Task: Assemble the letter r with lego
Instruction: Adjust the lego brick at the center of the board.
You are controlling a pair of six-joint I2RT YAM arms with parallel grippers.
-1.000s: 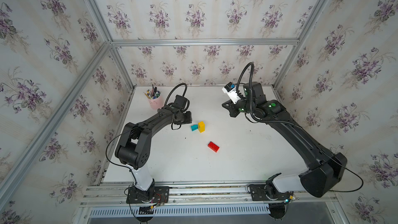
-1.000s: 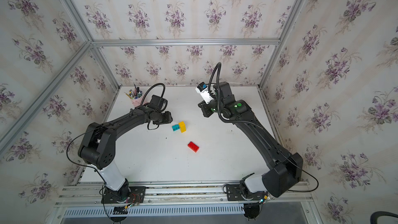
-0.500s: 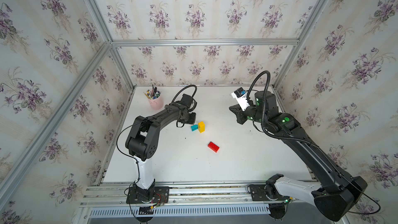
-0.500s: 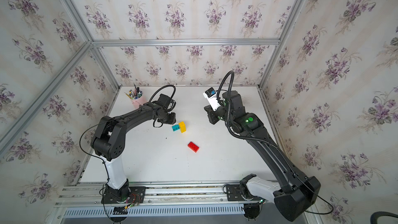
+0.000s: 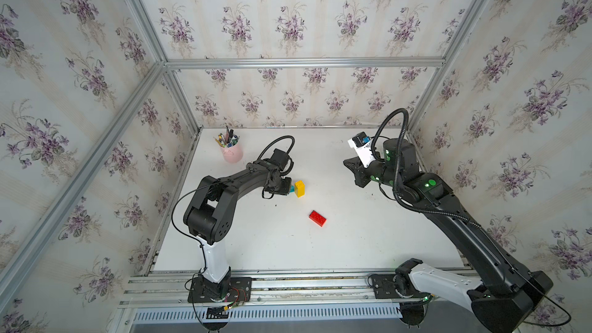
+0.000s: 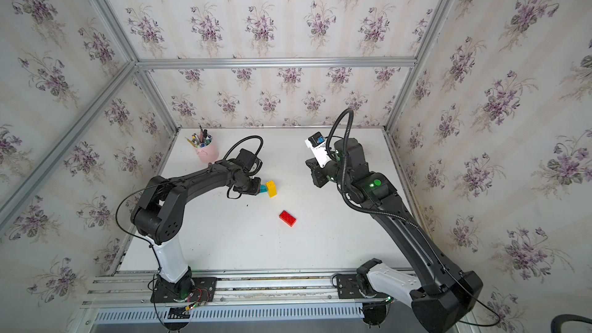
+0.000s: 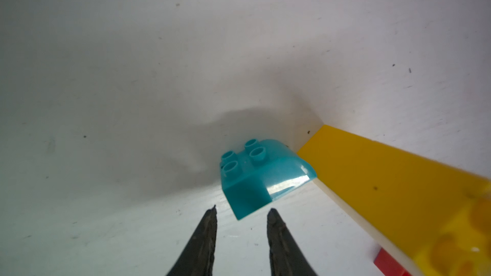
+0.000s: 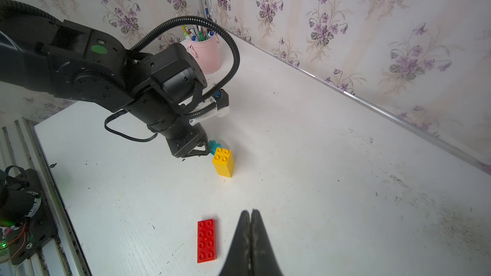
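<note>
Our left fingers (image 7: 211,219) are parted, with the teal brick (image 7: 255,173) right at their tips. As far as we can tell, nothing's pinched yet. The teal brick sits mid-table, touching or all but touching the left side of the tall upright yellow stack (image 8: 223,164).

That's our worry. If the fingers close off-centre on that rounded teal top, it probably squirts out. A push forward could also shove it into the yellow stack and topple it.

The red brick (image 8: 206,240) lies flat on the table (image 5: 352,235), nearer and further right, well apart. The right fingers (image 8: 251,224) are closed on nothing and hover far right, so nothing's steadying the stack.
</note>
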